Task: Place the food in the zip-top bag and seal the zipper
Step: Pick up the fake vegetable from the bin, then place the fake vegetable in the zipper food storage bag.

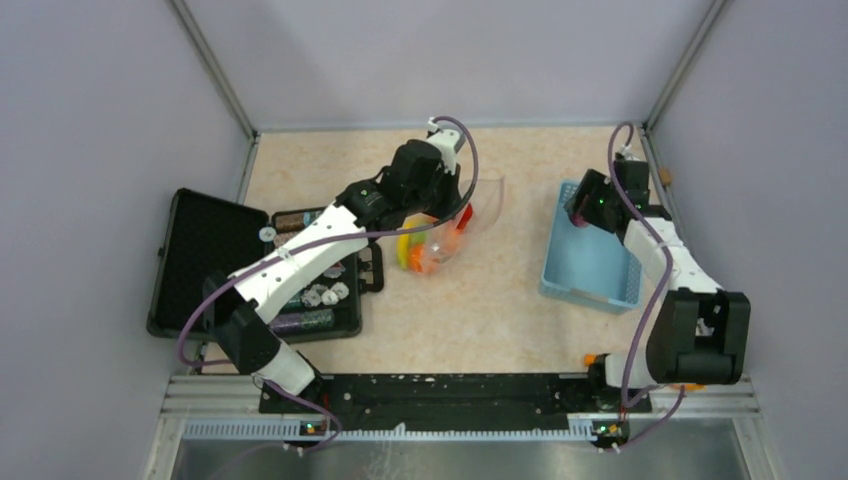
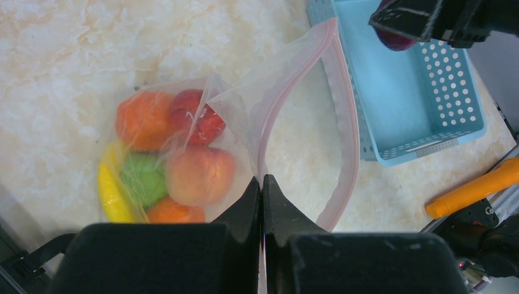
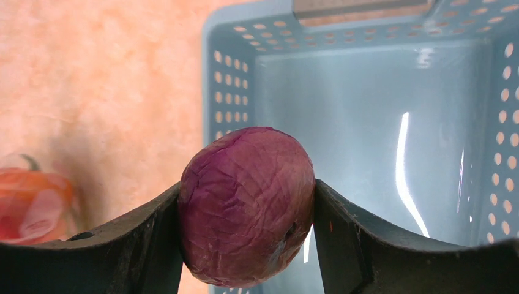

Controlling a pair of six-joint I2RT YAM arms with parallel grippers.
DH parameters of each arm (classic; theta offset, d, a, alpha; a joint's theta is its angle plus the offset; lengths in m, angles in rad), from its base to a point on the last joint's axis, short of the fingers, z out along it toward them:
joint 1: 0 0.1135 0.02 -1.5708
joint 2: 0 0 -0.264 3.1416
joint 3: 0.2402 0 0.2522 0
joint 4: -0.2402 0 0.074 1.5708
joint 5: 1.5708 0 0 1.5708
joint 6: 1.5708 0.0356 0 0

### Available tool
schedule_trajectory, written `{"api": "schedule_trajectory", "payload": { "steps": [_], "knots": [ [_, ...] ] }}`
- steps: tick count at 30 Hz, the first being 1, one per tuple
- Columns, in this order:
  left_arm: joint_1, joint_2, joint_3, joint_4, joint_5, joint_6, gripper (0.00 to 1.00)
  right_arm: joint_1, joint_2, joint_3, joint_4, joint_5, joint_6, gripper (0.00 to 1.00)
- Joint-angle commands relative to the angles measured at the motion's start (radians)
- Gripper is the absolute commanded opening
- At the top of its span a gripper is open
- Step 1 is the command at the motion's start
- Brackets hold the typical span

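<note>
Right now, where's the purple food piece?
The purple food piece sits clamped in the right end effector, above the light-blue basket, right side of the top view.

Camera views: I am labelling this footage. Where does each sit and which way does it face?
Top external: above and behind the arms, looking down on the table; both arms show whole.
Left wrist: on the left arm, looking down past the left gripper, shut on the zip-top bag rim.
Right wrist: on the right arm, looking down past the right gripper, holding a purple food piece over the basket.
Shared: the left wrist view also shows the basket and that piece.
</note>
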Motion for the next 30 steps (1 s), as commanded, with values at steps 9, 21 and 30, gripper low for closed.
{"api": "schedule_trajectory", "payload": {
  "steps": [9,21,30],
  "knots": [
    [0.001,-0.006,0.010,0.052,-0.002,-0.016,0.00,-0.014,-0.245,0.026,0.120,-0.426,-0.042,0.31],
    [0.001,0.013,0.036,0.054,0.009,-0.013,0.00,0.011,-0.369,-0.036,0.363,-0.803,-0.016,0.33],
    [0.001,0.003,0.031,0.068,0.016,-0.018,0.00,0.152,-0.363,0.027,0.307,-0.949,-0.118,0.36]
  ]
}}
